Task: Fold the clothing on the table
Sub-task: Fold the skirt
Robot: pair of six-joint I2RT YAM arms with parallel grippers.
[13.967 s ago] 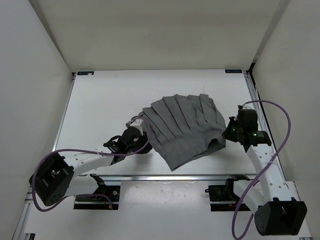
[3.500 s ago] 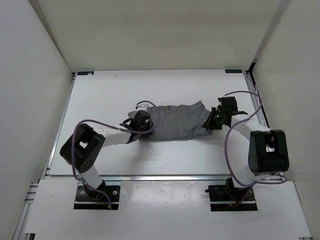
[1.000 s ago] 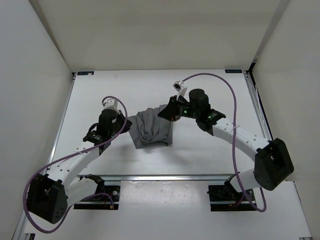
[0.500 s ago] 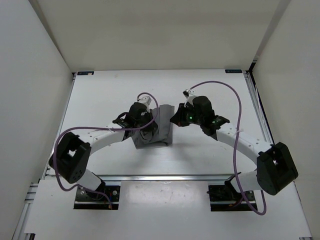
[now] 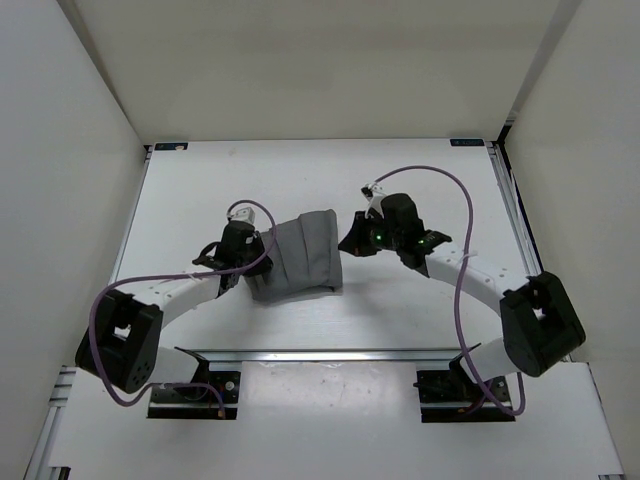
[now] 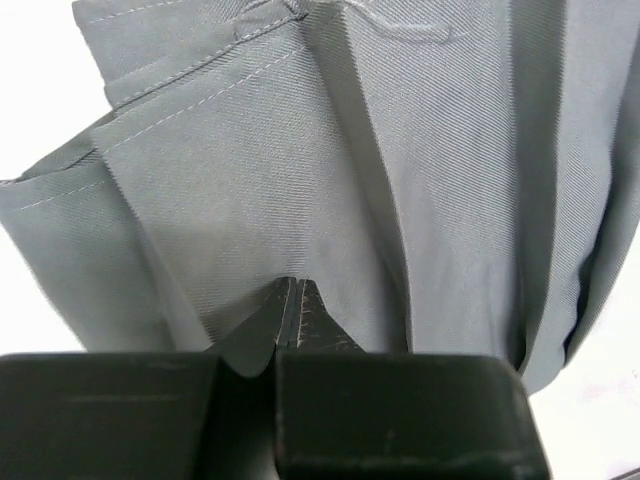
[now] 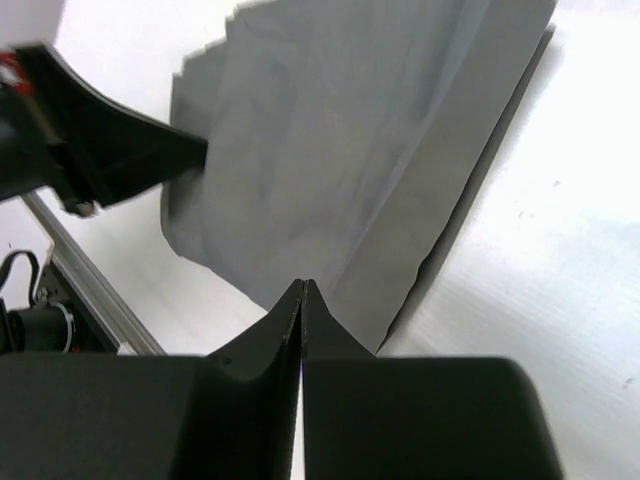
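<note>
Folded grey clothing [image 5: 305, 255] on table [image 5: 200, 190], left jaws closed, right jaws closed beside

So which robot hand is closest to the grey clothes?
The left hand: its shut tips sit right at the clothing, whose pleats fill its camera. The right hand hangs farther back, seeing most of the bundle.

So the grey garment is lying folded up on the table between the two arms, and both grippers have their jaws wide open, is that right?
Not quite. The clothing does lie folded on the table between the two arms, but the jaws are not open: the left gripper and the right gripper are both shut, fingertips together. The two wrist views show it.
</note>
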